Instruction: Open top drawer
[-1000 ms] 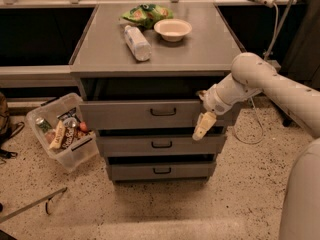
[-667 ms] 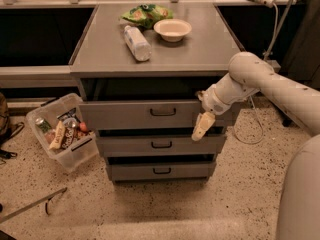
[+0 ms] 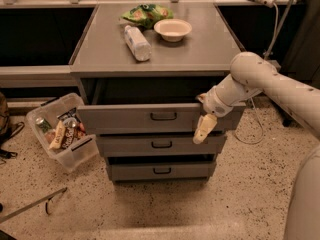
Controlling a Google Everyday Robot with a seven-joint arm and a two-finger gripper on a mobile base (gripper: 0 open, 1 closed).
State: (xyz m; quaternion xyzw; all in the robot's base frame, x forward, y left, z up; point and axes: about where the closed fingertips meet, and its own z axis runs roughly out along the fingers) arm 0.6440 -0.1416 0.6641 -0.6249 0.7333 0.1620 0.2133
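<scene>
The top drawer [image 3: 130, 118] is the wide grey front just under the tabletop. It stands pulled out a little, past the two narrower drawers below, with a dark gap behind it. Its small black loop handle [image 3: 163, 116] is at the centre and nothing is on it. My gripper [image 3: 202, 129] hangs down from the white arm [image 3: 250, 79] in front of the drawer's right end, to the right of the handle. Its cream tip reaches down to the top edge of the middle drawer [image 3: 150, 145].
The bottom drawer [image 3: 160, 171] is closed. On the grey tabletop [image 3: 200, 49] lie a plastic bottle [image 3: 136, 42], a white bowl [image 3: 172, 29] and a green snack bag [image 3: 146, 14]. A clear bin of snacks [image 3: 62, 131] stands on the floor at the left. A cable [image 3: 255, 129] hangs at the right.
</scene>
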